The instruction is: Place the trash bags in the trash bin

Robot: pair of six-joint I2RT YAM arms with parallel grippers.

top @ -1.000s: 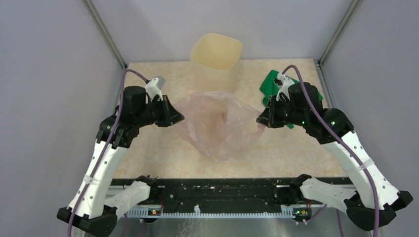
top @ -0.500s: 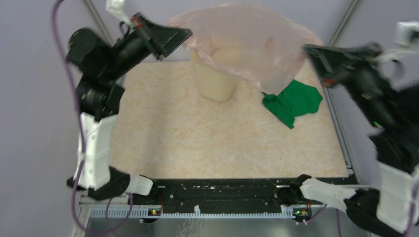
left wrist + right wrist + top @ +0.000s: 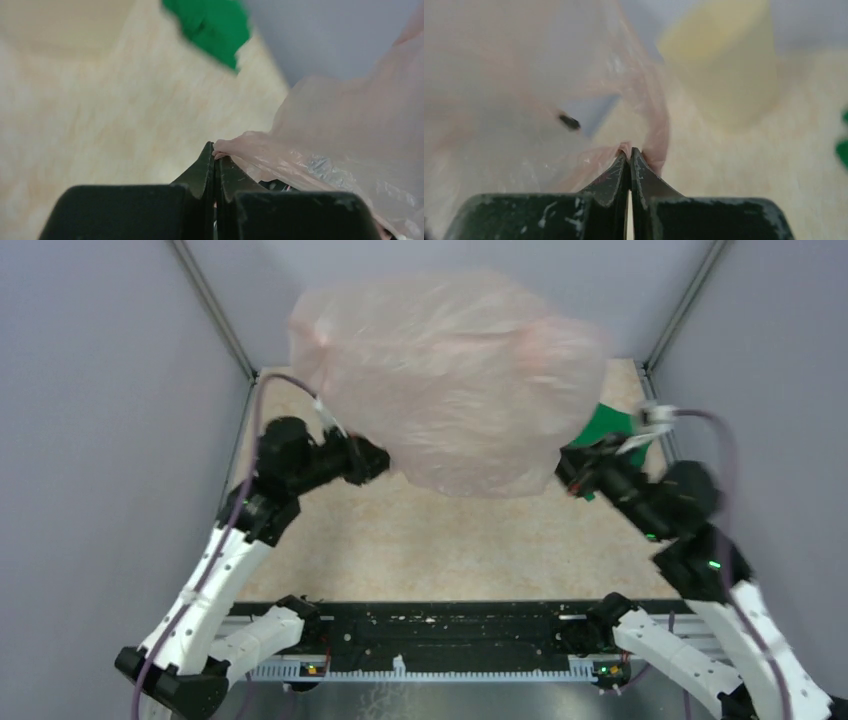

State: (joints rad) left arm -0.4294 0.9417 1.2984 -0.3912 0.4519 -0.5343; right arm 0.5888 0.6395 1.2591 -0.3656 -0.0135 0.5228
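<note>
Trash bag [image 3: 450, 380] has ballooned up between raised arms.

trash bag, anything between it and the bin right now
Nothing visible does. The left gripper and right gripper hold the trash bag in the air; the right wrist view shows only bare table between it and the trash bin. The green cloth lies off to the side.
</note>
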